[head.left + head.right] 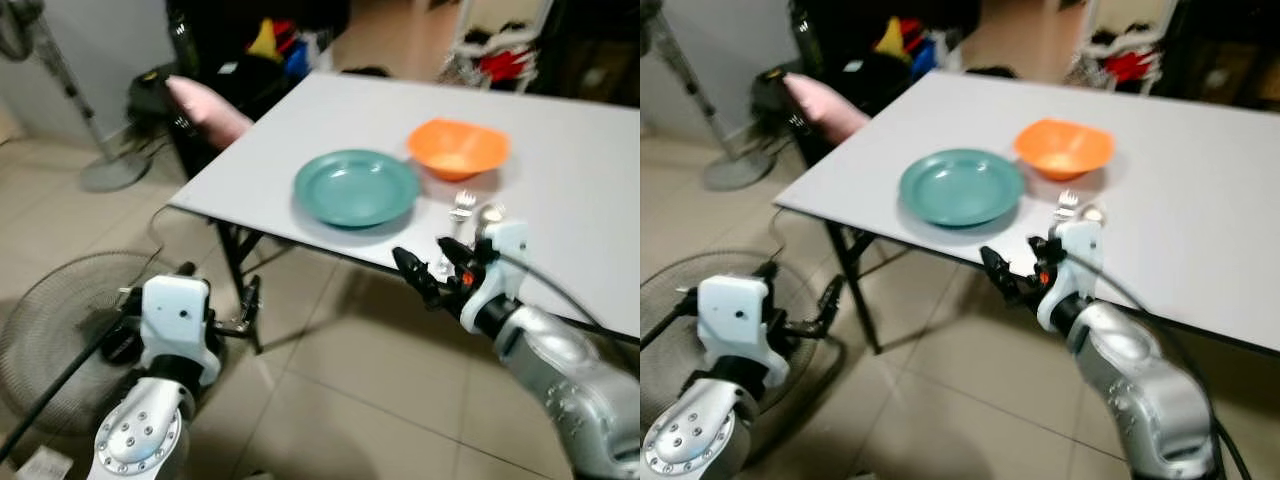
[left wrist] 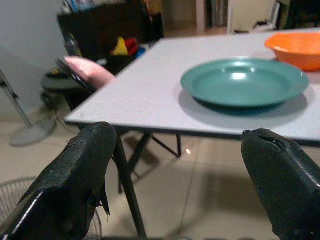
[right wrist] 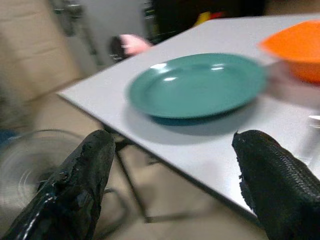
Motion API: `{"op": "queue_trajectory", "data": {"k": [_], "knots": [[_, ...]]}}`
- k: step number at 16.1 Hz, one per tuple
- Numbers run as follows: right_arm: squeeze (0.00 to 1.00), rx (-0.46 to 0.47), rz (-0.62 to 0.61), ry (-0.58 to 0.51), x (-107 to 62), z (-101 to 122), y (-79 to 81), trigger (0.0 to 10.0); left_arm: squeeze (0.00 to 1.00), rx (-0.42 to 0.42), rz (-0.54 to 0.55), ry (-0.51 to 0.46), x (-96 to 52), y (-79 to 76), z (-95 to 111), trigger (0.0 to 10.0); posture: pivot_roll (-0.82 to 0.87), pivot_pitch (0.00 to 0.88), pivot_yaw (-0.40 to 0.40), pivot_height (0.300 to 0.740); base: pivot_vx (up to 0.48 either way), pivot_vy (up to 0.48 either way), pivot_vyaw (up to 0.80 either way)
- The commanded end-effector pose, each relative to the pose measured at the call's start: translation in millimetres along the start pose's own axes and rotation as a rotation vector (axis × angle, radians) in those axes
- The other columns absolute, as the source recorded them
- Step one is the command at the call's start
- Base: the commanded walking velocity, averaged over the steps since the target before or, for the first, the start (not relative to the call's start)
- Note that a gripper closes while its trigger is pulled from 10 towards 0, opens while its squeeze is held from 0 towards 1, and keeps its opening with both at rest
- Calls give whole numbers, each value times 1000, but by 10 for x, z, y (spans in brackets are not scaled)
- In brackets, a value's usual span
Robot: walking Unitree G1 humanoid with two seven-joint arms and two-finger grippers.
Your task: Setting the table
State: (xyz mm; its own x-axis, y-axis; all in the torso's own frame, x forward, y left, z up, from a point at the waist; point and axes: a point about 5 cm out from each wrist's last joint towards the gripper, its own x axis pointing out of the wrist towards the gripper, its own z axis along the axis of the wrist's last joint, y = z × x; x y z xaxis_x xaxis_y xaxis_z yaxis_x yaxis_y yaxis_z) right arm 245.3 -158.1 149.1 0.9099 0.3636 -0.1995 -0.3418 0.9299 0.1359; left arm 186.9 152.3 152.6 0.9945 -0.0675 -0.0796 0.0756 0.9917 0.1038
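A teal plate (image 1: 356, 187) lies near the front edge of the white table (image 1: 560, 190), and an orange bowl (image 1: 458, 148) stands just behind it to the right. A metal fork (image 1: 462, 203) and spoon (image 1: 490, 212) lie right of the plate, partly hidden by my right wrist. My right gripper (image 1: 425, 265) hovers open and empty at the table's front edge, in front of the cutlery; in the right wrist view its fingers (image 3: 85, 175) frame the plate (image 3: 197, 85). My left gripper (image 1: 218, 288) hangs open and empty above table height, left of the table, pointing at the plate (image 2: 244, 81).
A floor fan (image 1: 50, 320) lies on the tiles at my lower left, beside the left arm. A standing fan's base (image 1: 110, 170) and a pink padded object (image 1: 205, 110) are off the table's left corner. Black folding table legs (image 1: 235, 270) stand under the near edge.
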Motion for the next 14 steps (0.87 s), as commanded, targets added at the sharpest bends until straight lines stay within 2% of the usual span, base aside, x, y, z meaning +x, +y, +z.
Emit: {"op": "queue_trajectory", "data": {"k": [1, 4, 6, 9, 10, 11, 12, 14], "knots": [[0, -26, -60, -16, -75, 19, -36, 10000, 0, 19, 50, -21, -13, 23, 22, 10000, -76, 0, 90, 740, 0, -364, 0], [0, -16, -67, -21, -152, -56, -39, 10000, 0, 36, 100, -20, -48, 63, -7, 10000, -71, 0, 88, 740, 0, -368, 0], [0, -88, 9, -10, -187, -179, 70, 10000, 0, 51, 109, -21, -60, 72, -7, 10000, -65, 0, 88, 740, 0, -369, 0], [0, -116, 33, 10, -173, -239, 103, 10000, 0, 66, 110, -39, -50, 81, 15, 10000, -63, 0, 91, 740, 0, -338, 0], [671, -113, 46, 14, -170, -244, 109, 10000, 0, 54, 111, -32, -50, 82, 6, 10000, -60, 0, 90, 740, 0, 0, 800], [886, -117, 69, 9, -166, -249, 120, 10000, 0, 64, 110, -27, -55, 88, -3, 10000, -56, 0, 88, 740, 0, 0, 800], [980, -118, 78, 0, -158, -255, 125, 10000, 0, 79, 107, -23, -59, 93, -10, 10000, -53, 0, 87, 740, 0, 0, 800], [1000, -103, 102, -15, -133, -244, 147, 10000, 0, 94, 98, -12, -79, 83, -26, 10000, -45, 0, 81, 740, 0, 0, 800]]}}
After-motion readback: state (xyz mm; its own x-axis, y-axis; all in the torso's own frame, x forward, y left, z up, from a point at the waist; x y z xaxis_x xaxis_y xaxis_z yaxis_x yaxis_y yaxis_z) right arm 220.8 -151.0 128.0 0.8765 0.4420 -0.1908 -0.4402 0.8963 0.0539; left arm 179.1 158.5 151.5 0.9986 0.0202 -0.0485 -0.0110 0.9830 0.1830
